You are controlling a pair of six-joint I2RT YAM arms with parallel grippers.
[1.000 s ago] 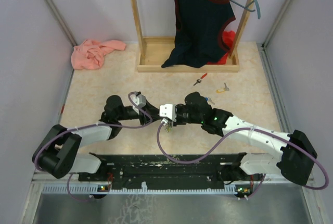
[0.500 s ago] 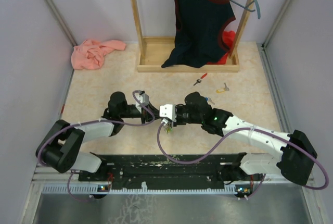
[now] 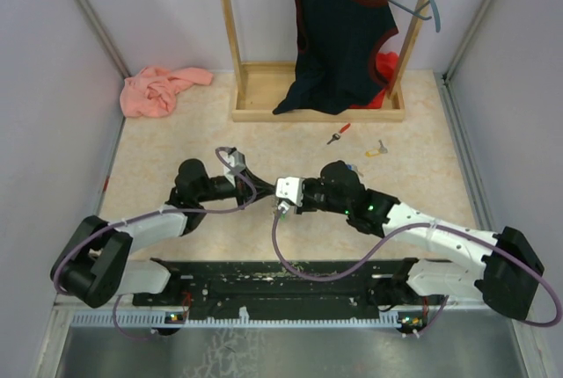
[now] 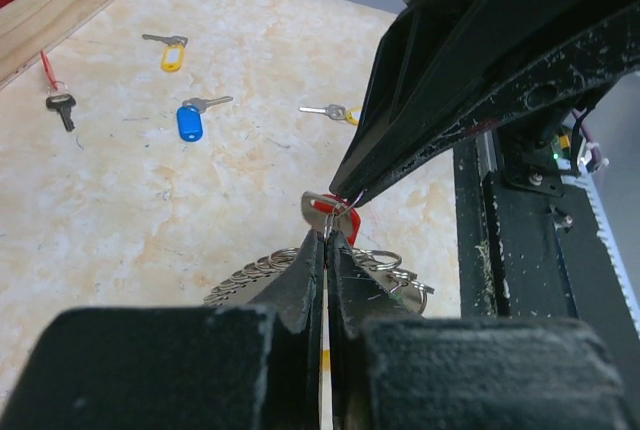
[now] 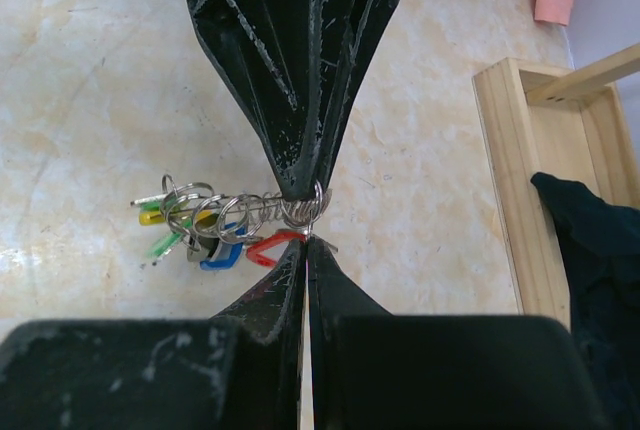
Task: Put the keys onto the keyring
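Your left gripper (image 4: 328,238) and right gripper (image 5: 305,250) meet tip to tip, both pinched shut on the grey coiled metal keyring (image 5: 262,212) between them. Several colour-headed keys (image 5: 215,245) hang on it; a blue-tagged silver key (image 4: 190,120) and others lie loose, yet to be threaded.

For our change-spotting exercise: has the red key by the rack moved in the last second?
No. The red key lies just in front of the rack's base, exactly where it was.

Your top view: high above near edge, looking down and forward over whole table (image 3: 176,141). Your wrist views: close, low, facing each other; both share keyring (image 5: 245,212) toward near edge.
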